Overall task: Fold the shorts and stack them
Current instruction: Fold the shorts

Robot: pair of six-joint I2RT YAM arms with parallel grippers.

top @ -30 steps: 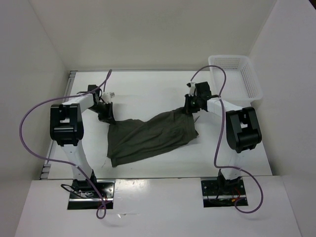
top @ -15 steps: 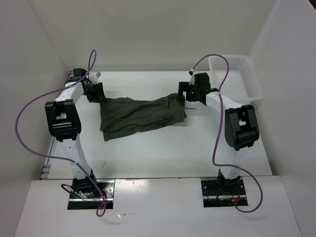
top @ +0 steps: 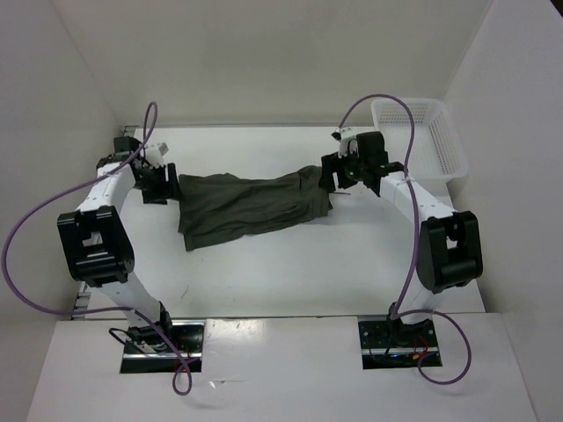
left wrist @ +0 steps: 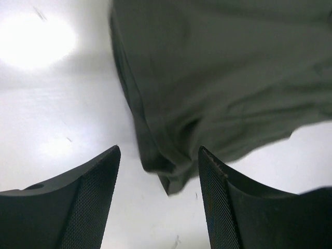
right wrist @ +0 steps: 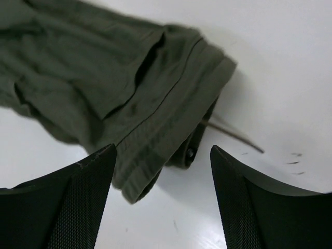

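The dark olive shorts (top: 251, 207) lie spread across the back middle of the table, leg ends to the left, waistband to the right. My left gripper (top: 157, 185) hovers open just left of the leg end (left wrist: 171, 179), holding nothing. At the other side my right gripper (top: 330, 176) stands open over the waistband (right wrist: 171, 129), its jaws clear of the cloth. A thin drawstring (right wrist: 233, 136) trails from the waistband onto the table.
A white mesh basket (top: 420, 141) stands at the back right corner. White walls close in the table on the left, back and right. Purple cables loop from both arms.
Both grippers have opened and let go of the shorts, which were carried back and stretched out. The shorts now lie flat; both arms have lifted from the ends.
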